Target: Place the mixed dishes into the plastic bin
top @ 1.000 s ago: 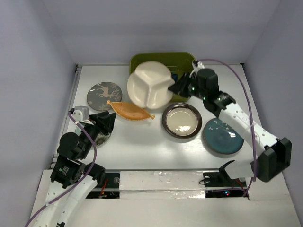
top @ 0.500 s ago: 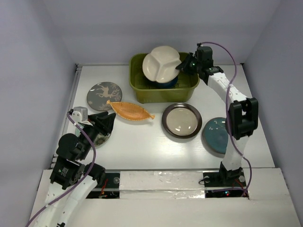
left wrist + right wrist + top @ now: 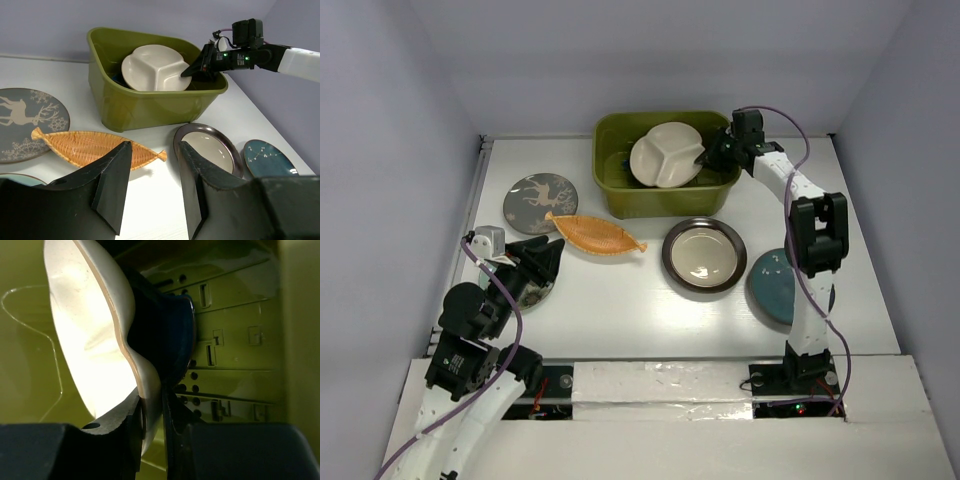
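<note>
The white bench [image 3: 620, 310] carries everything, and both arms reach out over it from its near edge

The olive-green plastic bin [image 3: 615, 195] sits well ahead of the left fingers [image 3: 112, 185], at the far side of the bench. The right fingers [image 3: 117, 417] reach in over its right-hand rim

The cream three-compartment plate [image 3: 665, 155] is inside the bin. It is tilted, with its compartments facing up and toward the near side. The right fingers are clamped on its rim, one on each face of the plate

The teal round plate [image 3: 775, 290] lies far to the right of the left fingers, partly hidden behind the right arm in the top view. The brown-rimmed cream plate [image 3: 704, 254] lies ahead and to the right of the left fingers, just in front of the bin. The grey deer plate [image 3: 540, 203] lies ahead and to their left

The orange leaf-shaped plate [image 3: 595, 235] lies directly ahead of the left fingertips, between the deer plate and the brown-rimmed one

A dark blue plate [image 3: 165, 335] sits in the bin just behind the cream plate's underside, close to the right fingertips. Whether the two touch cannot be told

A greenish plate [image 3: 535, 290] shows only as an edge beneath the left fingers, which stand apart with nothing between them, above the bench
</note>
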